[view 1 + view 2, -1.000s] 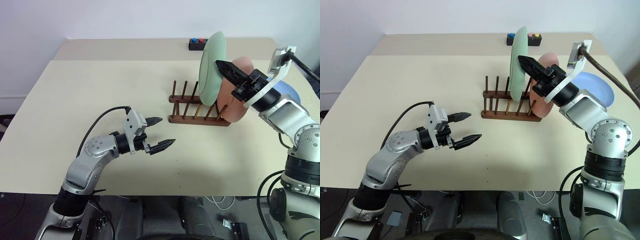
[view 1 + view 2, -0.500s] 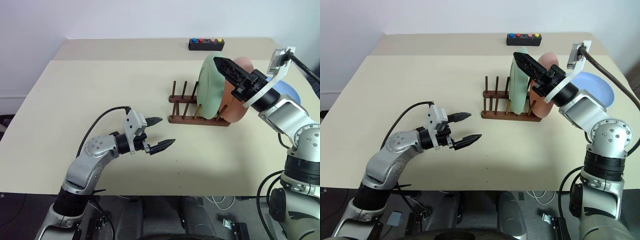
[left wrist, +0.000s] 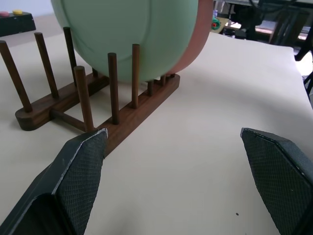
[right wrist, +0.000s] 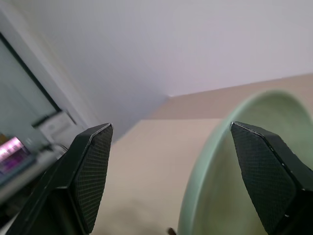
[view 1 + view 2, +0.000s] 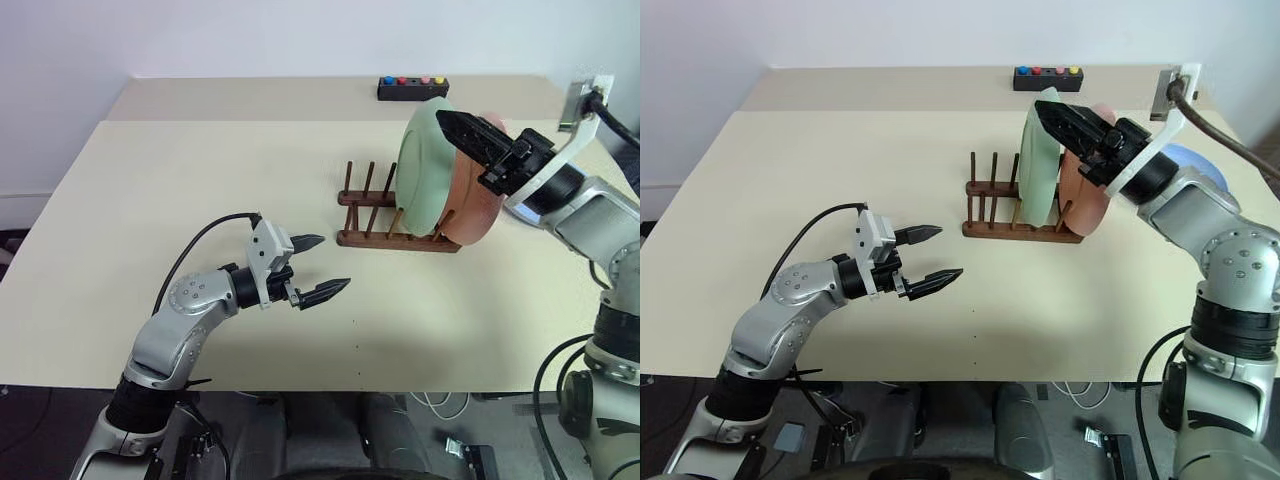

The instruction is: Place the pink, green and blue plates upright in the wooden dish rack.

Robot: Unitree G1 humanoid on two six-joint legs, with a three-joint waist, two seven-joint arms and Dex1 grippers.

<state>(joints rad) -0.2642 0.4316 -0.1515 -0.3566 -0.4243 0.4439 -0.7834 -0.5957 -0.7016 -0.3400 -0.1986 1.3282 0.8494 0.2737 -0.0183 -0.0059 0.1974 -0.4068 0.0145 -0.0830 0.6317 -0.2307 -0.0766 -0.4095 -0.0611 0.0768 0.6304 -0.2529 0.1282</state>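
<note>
Your wooden dish rack (image 5: 395, 222) is the anchor here, standing on the beige table (image 5: 200, 200), and the green plate (image 5: 428, 165) stands upright in it between the pegs, leaning a touch toward the pink plate (image 5: 478, 205) right behind it at the rack's right end, also on edge. Your right gripper (image 5: 470, 137) hovers at the green plate's upper rim, fingers spread wide with nothing between them; in the right wrist view the two black fingers stand far apart with the plate's rim curving beside one pad (image 4: 266, 181). The blue plate (image 5: 1195, 165) lies flat on the table to the right of the rack, mostly hidden behind your right arm. Your left gripper (image 5: 325, 267) hangs above the table in front of the rack and to its left, well apart from it, jaws wide and empty, pointing toward the rack. From the left wrist view you see the rack's pegs and both plates ahead between its fingers (image 3: 80, 171). Behind the rack, at the table's far edge, sits a black button box (image 5: 412, 88).
</note>
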